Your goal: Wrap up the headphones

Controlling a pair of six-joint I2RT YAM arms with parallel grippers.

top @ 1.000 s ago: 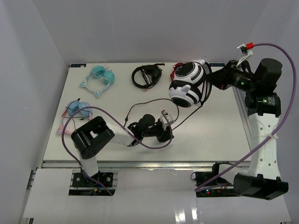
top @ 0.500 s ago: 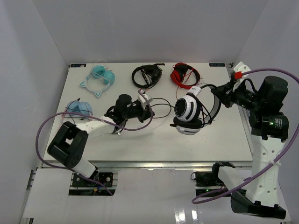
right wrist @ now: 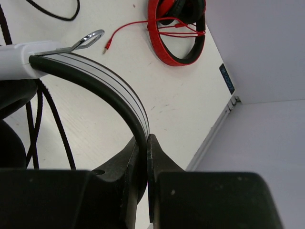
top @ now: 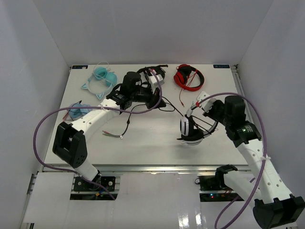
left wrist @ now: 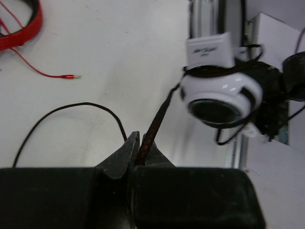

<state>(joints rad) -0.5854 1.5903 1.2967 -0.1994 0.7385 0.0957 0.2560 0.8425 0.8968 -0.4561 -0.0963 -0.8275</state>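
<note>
Your headphones (top: 189, 130) are at the near right of the table (top: 147, 145), headband pinched in the closed right gripper (right wrist: 145, 143). Their cable (left wrist: 159, 114) stretches away leftward to the left gripper (left wrist: 137, 149), clamped shut on it, so that arm leads the winding.

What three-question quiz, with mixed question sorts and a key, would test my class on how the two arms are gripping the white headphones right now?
1. True or false: the right gripper is closed on the headband of the white headphones.
2. Multiple choice: the left gripper pinches A) the cable, B) an ear cup, C) nothing.
3. Short answer: what colour is the headset at the table's far edge, nearest the right arm?

Key: 1 true; 2 A; 3 red.
</note>
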